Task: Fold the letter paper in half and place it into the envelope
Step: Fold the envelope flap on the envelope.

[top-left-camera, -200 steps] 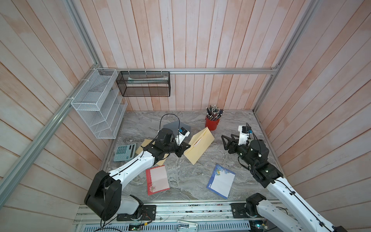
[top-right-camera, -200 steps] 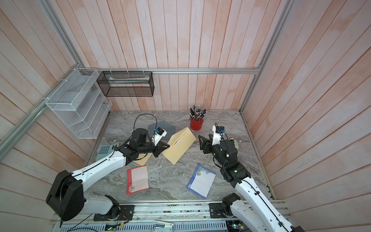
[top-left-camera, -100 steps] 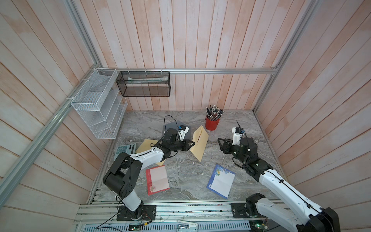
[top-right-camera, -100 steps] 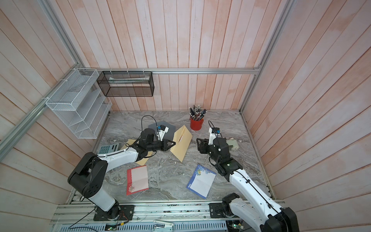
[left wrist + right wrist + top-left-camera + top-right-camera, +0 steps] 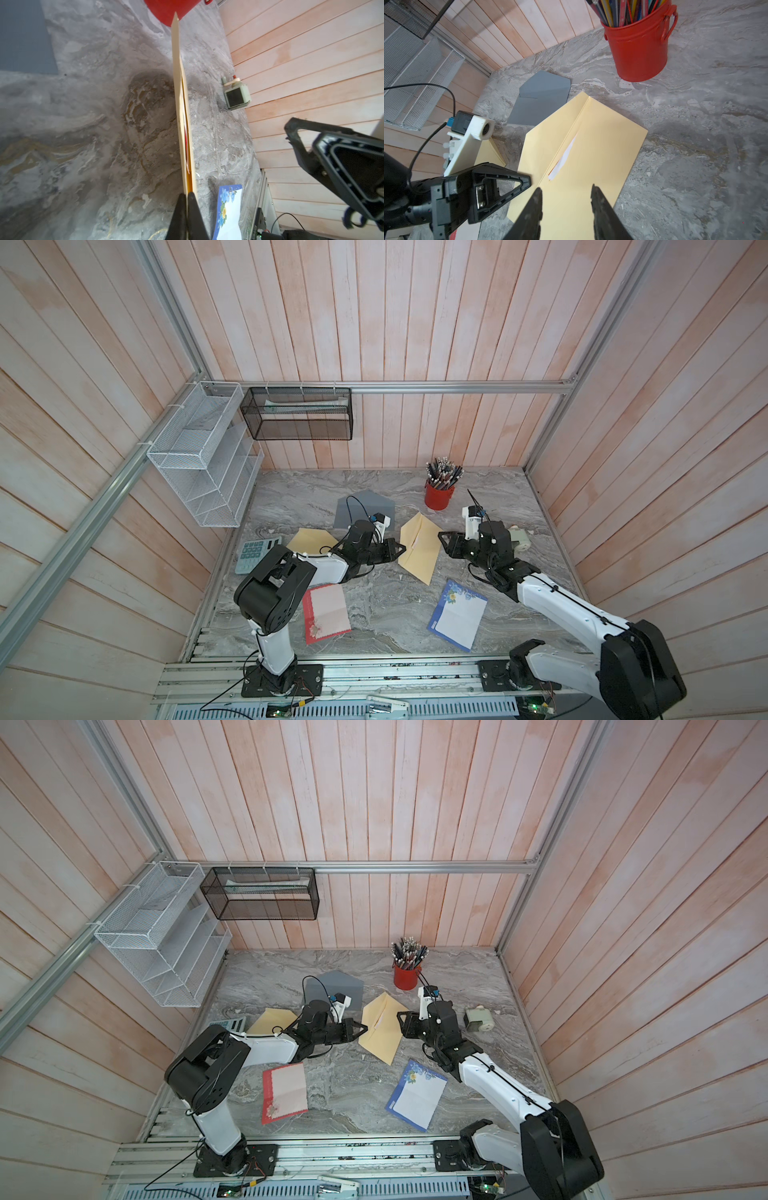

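Observation:
A yellow envelope (image 5: 419, 547) (image 5: 380, 1027) stands tilted up off the marble table. My left gripper (image 5: 400, 549) (image 5: 187, 194) is shut on its near left edge. The left wrist view shows the envelope (image 5: 180, 99) edge-on. In its mouth sits the letter paper (image 5: 564, 158) (image 5: 185, 133), a white sheet with a red edge. Only a sliver of it shows. My right gripper (image 5: 444, 537) (image 5: 565, 187) is open just right of the envelope (image 5: 591, 135). Its fingers hang over the yellow face with nothing between them.
A blue-bordered sheet (image 5: 457, 614) and a red-bordered sheet (image 5: 326, 612) lie near the front. A grey envelope (image 5: 363, 510) and a second yellow envelope (image 5: 309, 541) lie behind my left arm. A red pencil cup (image 5: 439, 494), sharpener (image 5: 519, 540) and calculator (image 5: 255, 556) stand around.
My left gripper has lowered the raised envelope and turned it. The right gripper has moved left towards it, and its jaws have narrowed.

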Controlling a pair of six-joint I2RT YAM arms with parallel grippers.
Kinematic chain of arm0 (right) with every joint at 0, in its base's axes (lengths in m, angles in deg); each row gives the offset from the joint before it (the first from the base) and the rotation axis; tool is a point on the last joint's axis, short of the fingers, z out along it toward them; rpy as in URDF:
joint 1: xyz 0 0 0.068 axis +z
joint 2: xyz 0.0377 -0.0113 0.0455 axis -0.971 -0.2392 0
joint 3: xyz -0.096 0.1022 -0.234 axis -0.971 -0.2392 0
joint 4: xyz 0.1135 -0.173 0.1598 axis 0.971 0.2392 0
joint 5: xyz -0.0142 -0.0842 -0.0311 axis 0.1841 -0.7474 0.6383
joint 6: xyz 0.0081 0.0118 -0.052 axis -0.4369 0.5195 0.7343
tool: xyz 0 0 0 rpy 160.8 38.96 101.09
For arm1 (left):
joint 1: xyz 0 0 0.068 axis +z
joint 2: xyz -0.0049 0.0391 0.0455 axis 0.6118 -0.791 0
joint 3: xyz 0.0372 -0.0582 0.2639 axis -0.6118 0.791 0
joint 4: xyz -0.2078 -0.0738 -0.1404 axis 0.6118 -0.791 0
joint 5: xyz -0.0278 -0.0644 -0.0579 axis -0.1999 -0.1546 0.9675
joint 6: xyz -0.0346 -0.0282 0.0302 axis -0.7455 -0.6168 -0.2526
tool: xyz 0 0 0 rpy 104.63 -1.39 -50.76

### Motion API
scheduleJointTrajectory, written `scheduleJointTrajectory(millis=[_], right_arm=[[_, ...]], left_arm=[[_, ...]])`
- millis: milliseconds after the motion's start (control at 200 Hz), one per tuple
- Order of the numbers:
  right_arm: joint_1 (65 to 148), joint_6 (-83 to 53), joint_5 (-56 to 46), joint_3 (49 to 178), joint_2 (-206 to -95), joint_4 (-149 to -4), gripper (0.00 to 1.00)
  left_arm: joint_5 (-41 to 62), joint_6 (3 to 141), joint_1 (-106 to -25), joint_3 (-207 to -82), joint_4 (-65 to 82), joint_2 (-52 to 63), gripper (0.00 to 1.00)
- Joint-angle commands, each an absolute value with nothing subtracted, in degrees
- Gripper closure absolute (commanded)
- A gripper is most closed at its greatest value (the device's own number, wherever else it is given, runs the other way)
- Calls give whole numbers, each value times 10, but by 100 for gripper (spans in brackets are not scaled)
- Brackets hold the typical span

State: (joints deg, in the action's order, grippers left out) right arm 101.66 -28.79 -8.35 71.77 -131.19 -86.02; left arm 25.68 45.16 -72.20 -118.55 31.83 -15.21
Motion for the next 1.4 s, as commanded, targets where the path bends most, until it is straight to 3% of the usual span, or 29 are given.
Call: scheduleJointTrajectory(millis=[0, 250, 530, 590, 655, 705, 780, 950, 1390], right_arm=[[1029, -303, -77, 712, -1343, -894, 63], [1040, -324, -71, 712, -1428, -923, 70], [1049, -336, -63, 706, -1499, -959, 77], [1050, -337, -61, 707, -1509, -961, 78], [1052, -337, -64, 705, -1515, -965, 80], [1051, -337, -66, 703, -1521, -967, 82], [1052, -339, -66, 703, -1529, -968, 84], [1052, -341, -71, 698, -1539, -970, 90], [1054, -351, -67, 695, -1567, -976, 94]], left_arm=[[190, 435, -728, -1173, 315, -154, 100], [174, 412, -726, -1161, 335, -179, 100], [194, 399, -717, -1136, 361, -166, 88], [200, 393, -708, -1124, 364, -146, 81], [197, 399, -699, -1116, 352, -118, 61], [191, 412, -693, -1117, 328, -99, 55], [173, 431, -684, -1125, 284, -79, 56], [158, 453, -672, -1147, 228, -87, 69], [173, 452, -680, -1213, 206, -173, 70]])
